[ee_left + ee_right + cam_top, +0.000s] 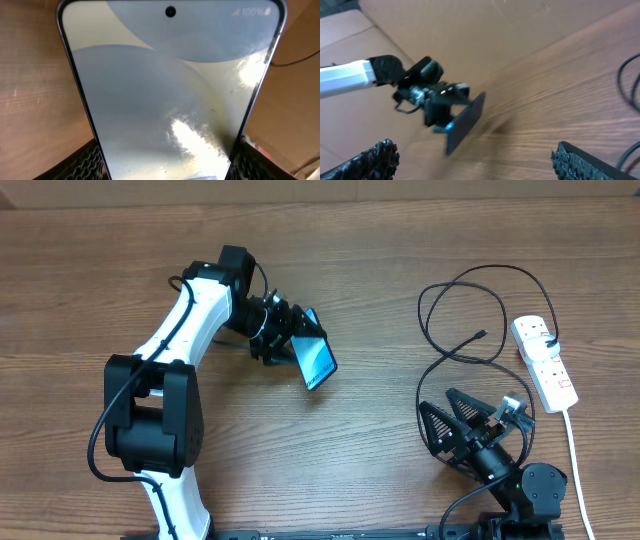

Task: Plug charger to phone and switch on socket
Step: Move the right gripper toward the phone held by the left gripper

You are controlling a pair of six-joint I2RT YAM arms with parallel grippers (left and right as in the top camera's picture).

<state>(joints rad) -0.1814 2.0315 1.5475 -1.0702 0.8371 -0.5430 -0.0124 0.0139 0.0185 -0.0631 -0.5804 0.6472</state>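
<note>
My left gripper (293, 340) is shut on the phone (316, 361) by its two long edges and holds it tilted above the table's middle left. In the left wrist view the phone's pale blue screen (170, 85) fills the frame, with black mesh fingers (89, 162) against both sides. The right wrist view shows the phone (465, 122) edge-on and off the wood. The charger (468, 288) lies in black loops at the right, its connector tip (483, 335) free on the table. The white socket (545, 363) lies right of it. My right gripper (452, 423) stands open below the cable, holding nothing.
The socket's white lead (574, 450) runs down the right edge toward the front. The right arm's base (530, 485) sits at the front right, and the left arm's white link (185, 330) crosses the left half. A stretch of the charger's black cable (626, 75) shows at the right wrist view's edge.
</note>
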